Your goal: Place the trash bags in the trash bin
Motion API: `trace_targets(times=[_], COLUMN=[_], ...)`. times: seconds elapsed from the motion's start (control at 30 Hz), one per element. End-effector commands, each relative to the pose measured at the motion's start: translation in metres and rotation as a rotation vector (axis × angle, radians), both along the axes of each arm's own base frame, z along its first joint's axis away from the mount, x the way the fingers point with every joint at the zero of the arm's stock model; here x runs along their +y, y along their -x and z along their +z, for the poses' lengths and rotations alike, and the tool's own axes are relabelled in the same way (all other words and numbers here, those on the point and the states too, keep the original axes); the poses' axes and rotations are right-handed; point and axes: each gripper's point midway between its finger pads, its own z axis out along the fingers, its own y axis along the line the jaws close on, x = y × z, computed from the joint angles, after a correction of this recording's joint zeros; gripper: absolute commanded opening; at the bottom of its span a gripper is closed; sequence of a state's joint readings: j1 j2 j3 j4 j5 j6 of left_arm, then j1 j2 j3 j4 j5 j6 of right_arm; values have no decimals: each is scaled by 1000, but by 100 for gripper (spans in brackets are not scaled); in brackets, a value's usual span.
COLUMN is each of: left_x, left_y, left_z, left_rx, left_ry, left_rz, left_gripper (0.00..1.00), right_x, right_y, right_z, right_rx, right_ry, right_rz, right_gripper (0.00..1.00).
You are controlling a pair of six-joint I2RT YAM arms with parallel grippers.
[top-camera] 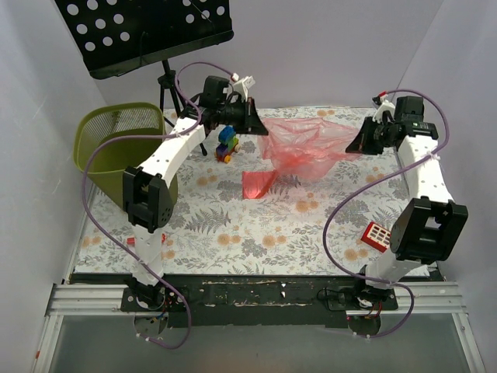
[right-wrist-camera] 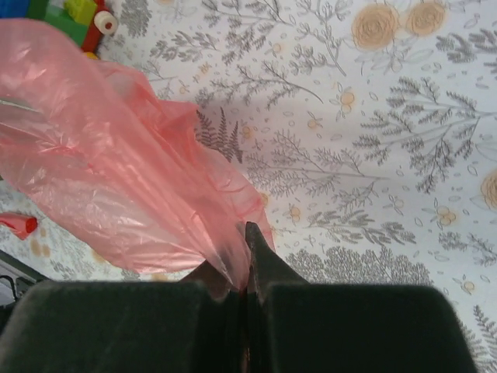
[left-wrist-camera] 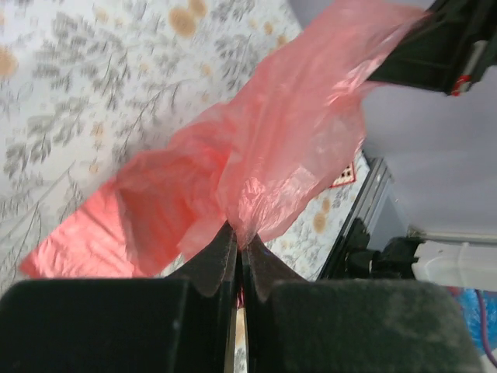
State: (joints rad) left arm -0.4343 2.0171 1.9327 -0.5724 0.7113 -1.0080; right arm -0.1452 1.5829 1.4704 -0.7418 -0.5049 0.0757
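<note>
A thin red-pink trash bag (top-camera: pixel 311 148) hangs spread above the floral table between my two grippers. The left gripper (top-camera: pixel 260 128) is shut on its left edge, and the left wrist view shows the film pinched at the fingertips (left-wrist-camera: pixel 241 237). On the right edge, the right gripper (top-camera: pixel 356 145) is shut too, with film caught between its tips (right-wrist-camera: pixel 245 233). A flat darker red piece (top-camera: pixel 258 185) lies on the table below; I cannot tell whether it is a separate bag. The olive-green mesh trash bin (top-camera: pixel 116 140) stands at the back left, beside the left arm.
A black perforated music stand (top-camera: pixel 147 31) rises behind the bin. A small coloured toy train (top-camera: pixel 227 144) sits under the left gripper. A red block with white grid squares (top-camera: pixel 376 235) lies near the right arm's base. White walls close in the table on three sides.
</note>
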Motion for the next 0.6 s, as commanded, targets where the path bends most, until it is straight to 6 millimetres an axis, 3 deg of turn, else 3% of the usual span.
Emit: trace_targets(times=[0.0,0.17,0.27,0.33,0.4,0.47,0.5,0.53,0.57], left_x=[-23,-33,-36,-32,-17,-2,1,10,16], left_y=[-17,-53,-88,-102,-105,-87,-69,-47,-23], left_z=[70,83,117,175,243,317,352,384,409], left_rx=[-114,-263,-474,-729,-1004,-1312,-1491,-1658,-1824], left_ry=[158,205,212,268,337,367,383,422,441], left_rz=[-32,-24,40,94,208,342,406,478,537], left_gripper=[0,0,0,0,0,0,0,0,0], right_x=[9,6,1,-2,-3,0,2,8,2], right_y=[-35,-82,-123,-150,-156,-135,-116,-98,-82], right_z=[37,66,114,160,227,310,357,395,426], right_rx=[-107,-229,-376,-528,-757,-1019,-1192,-1359,-1486], right_ry=[-58,-40,-24,21,71,73,92,118,161], right_rz=[23,66,72,71,65,29,14,-4,-105], right_gripper=[1,1,1,1,1,1,1,1,1])
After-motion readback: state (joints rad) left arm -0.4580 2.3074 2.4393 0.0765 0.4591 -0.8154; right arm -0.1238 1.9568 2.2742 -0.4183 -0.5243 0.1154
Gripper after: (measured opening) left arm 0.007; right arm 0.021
